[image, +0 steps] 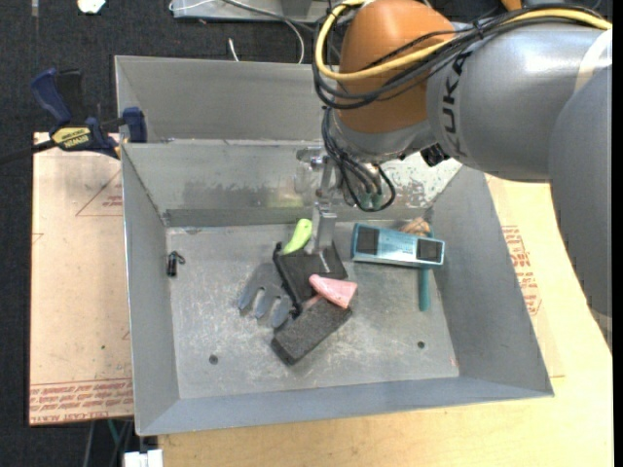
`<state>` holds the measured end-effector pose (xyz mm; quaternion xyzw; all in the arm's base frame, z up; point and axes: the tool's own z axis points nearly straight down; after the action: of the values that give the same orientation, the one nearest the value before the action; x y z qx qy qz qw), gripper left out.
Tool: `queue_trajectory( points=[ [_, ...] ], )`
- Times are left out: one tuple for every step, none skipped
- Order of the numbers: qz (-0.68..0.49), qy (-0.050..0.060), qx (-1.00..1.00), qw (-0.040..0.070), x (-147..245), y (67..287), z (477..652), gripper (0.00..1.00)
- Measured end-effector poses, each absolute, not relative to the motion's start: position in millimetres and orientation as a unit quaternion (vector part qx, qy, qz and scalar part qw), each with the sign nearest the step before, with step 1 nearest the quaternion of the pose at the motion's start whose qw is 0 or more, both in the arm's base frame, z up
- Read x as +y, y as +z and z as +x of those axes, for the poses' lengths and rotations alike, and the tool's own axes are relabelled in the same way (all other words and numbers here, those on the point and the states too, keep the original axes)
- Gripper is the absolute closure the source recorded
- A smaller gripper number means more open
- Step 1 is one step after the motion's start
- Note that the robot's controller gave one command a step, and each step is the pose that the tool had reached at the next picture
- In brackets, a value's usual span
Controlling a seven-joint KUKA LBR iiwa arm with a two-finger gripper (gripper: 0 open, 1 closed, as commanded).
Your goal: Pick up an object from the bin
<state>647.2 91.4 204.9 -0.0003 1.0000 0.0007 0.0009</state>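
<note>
**Grey metal bin (209,358), claw hanging over the middle heap**

Heads up on where you stand. The closest thing to the gripper (321,245) is a small yellow-green piece (300,233), mid-bin toward the back wall. It sits just to the camera's left of the claw tip, maybe touching it, and its long axis slants from upper right down to lower left. I honestly can't tell whether the claw is spread or pressed together, and nothing shows pinched in it.

Right under the tip there's a black flat piece (295,272). A pink wedge (333,290) lies on a dark grey block (310,331) just in front of that. A grey pronged thing (261,298) sits off to the left.

My guess is you'd need a small shift left and a wrist turn across that slant. The teal box (396,246) on the right is well clear.
</note>
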Motion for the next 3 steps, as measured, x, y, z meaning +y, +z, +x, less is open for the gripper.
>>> queue_trajectory(
  points=[
    [-0.026,0.001,1.0,0.003,70,153,623.8,0.0],
    [-0.104,0.002,0.994,0.009,43,81,620.0,0.0],
    [-0.184,0.001,0.983,0.004,26,71,600.9,1.0]
  ],
)
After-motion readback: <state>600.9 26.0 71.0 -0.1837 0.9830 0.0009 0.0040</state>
